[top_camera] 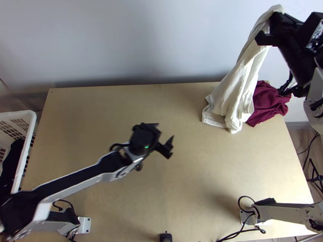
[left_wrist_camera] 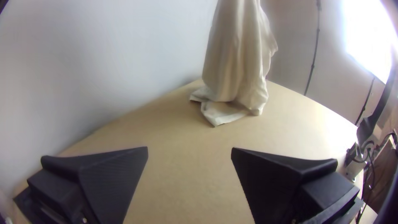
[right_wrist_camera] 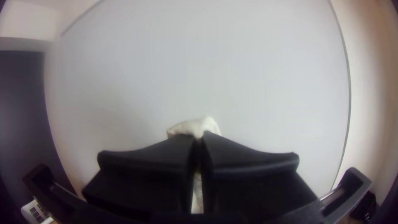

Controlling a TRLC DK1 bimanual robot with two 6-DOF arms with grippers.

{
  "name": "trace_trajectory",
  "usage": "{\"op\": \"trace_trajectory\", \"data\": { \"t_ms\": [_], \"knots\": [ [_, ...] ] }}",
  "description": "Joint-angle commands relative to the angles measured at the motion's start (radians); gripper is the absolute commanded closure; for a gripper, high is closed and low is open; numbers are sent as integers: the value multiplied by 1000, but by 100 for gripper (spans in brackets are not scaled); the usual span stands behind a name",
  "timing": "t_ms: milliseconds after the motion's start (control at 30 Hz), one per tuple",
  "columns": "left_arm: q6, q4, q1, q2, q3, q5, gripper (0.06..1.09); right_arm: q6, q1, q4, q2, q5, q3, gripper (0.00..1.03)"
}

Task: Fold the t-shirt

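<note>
right gripper (right_wrist_camera: 199, 138) pinches the cream t-shirt (top_camera: 239, 89) at two o'clock; the left gripper (left_wrist_camera: 189, 148), wide, should catch a loose edge gently

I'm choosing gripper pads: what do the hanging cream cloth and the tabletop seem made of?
Cream cloth: soft, matte fabric, perhaps cotton, since it drapes in loose folds without shine. Tabletop: likely smooth wood or plywood, given its pale tan face.

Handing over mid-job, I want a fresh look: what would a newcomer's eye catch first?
The cream cloth, hanging in a long drape from the shut right gripper, its lower end on the far right of the table. Next, the bunched maroon cloth beside it, and the open left gripper over mid-table.
</note>
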Motion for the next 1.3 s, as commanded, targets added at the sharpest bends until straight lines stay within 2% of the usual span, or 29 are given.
{"op": "trace_trajectory", "data": {
  "t_ms": [0,467,1267],
  "knots": [
    [-37,42,-46,231,162,0,11,-16,0,0,-7,3,6,100],
    [18,70,-46,610,503,-5,11,-21,-19,-39,-31,5,24,100],
    [9,-182,-18,1076,1173,3,11,-30,-54,-77,-48,5,0,100]
  ]
}}
